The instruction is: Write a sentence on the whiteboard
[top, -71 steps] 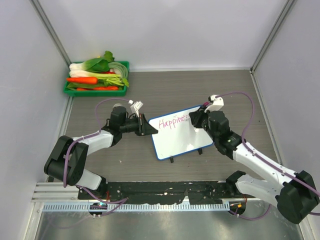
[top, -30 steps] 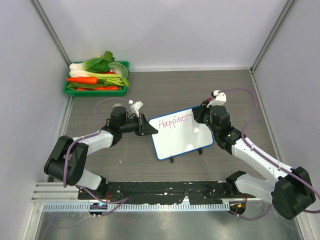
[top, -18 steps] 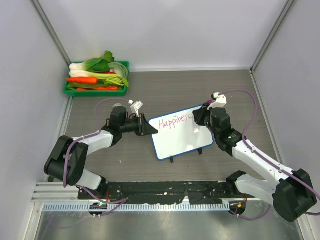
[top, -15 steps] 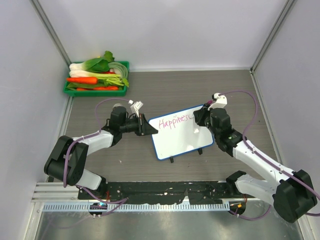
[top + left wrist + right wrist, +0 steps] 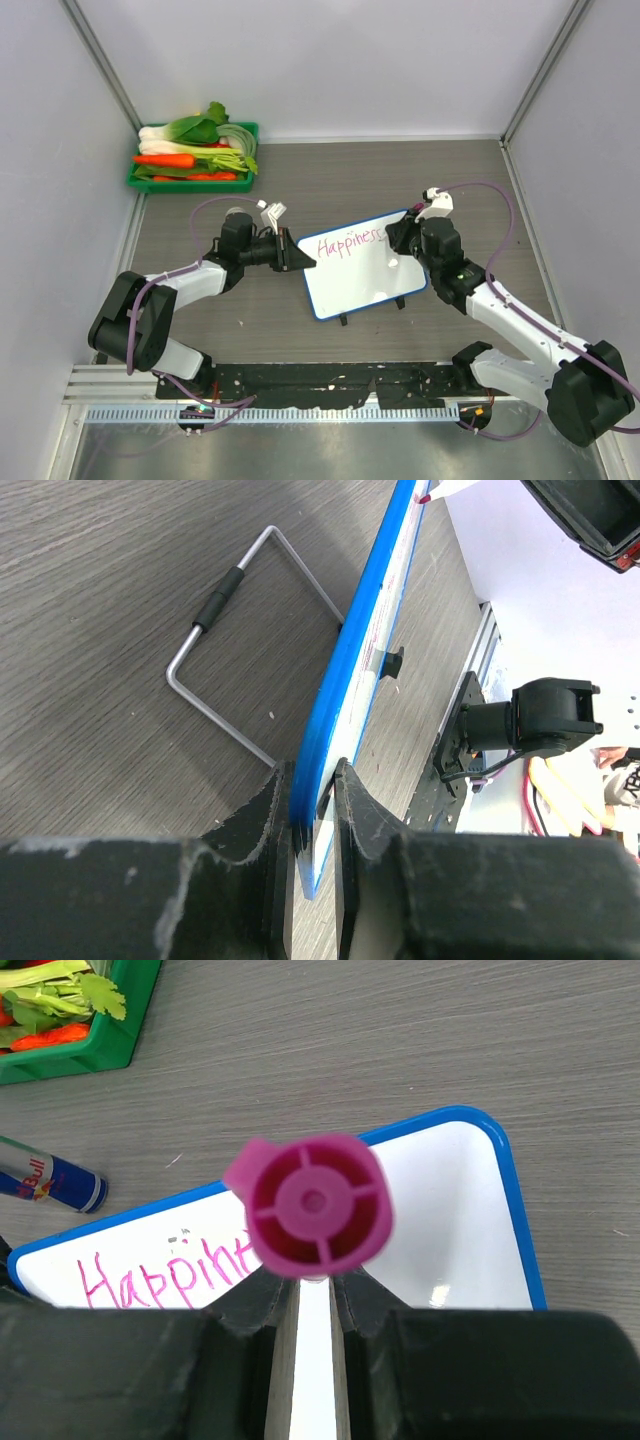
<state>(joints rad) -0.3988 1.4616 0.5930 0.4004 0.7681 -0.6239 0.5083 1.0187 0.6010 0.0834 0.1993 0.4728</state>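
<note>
The wood-grain counter point(image 5: 330, 170) carries the whiteboard point(image 5: 365, 285) at its middle, long side running left to right, with a wire stand point(image 5: 235, 670) folded out beneath it. The left gripper point(image 5: 312, 810) is nearly closed, pinching the board's blue rim at the left end to steady it. The right gripper point(image 5: 312, 1295), likewise narrowed, clamps a pink-capped marker point(image 5: 312, 1205) over the board's far right part.

The sentence point(image 5: 350, 243) so far reads "Happiness" along the far edge, so I judge that writing is under way with one word down. Whether the tip touches the board I cannot tell.

The word ends well short of the right rim, so the next move likely calls for writing on further right, where bare white remains. A green tray of vegetables point(image 5: 195, 150) sits well apart at far left. A can point(image 5: 45, 1182) lies near the board's far left corner.
</note>
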